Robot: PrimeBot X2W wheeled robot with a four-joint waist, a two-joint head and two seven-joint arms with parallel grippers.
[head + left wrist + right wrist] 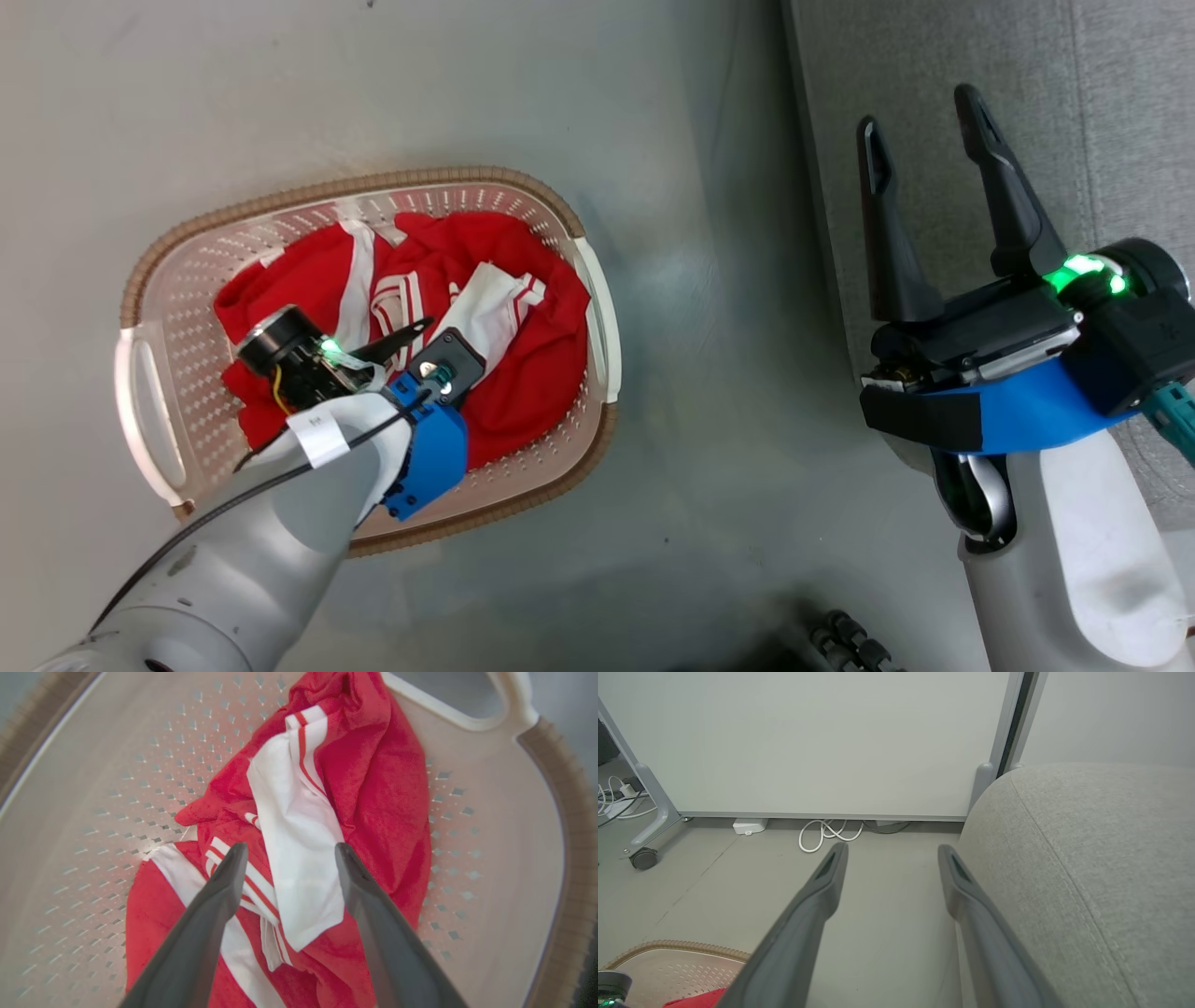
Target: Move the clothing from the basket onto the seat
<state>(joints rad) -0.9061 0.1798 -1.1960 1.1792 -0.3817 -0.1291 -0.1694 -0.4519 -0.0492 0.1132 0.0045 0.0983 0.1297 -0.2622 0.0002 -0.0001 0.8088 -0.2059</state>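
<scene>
The left gripper (290, 851), fingers spread wide, is pointing down into the red-and-white clothing (373, 788), which is lying bunched inside the laundry basket (117, 765); whether the tips are touching cloth is unclear. Closing here is risking a pinch on just a top fold, so one garment may be slipping free or dragging the other over the rim onto the floor (728, 373). At three o'clock of the basket, the right gripper (920, 112), likewise spread and empty, is hanging over the edge of the grey sofa seat (1102, 112).
</scene>
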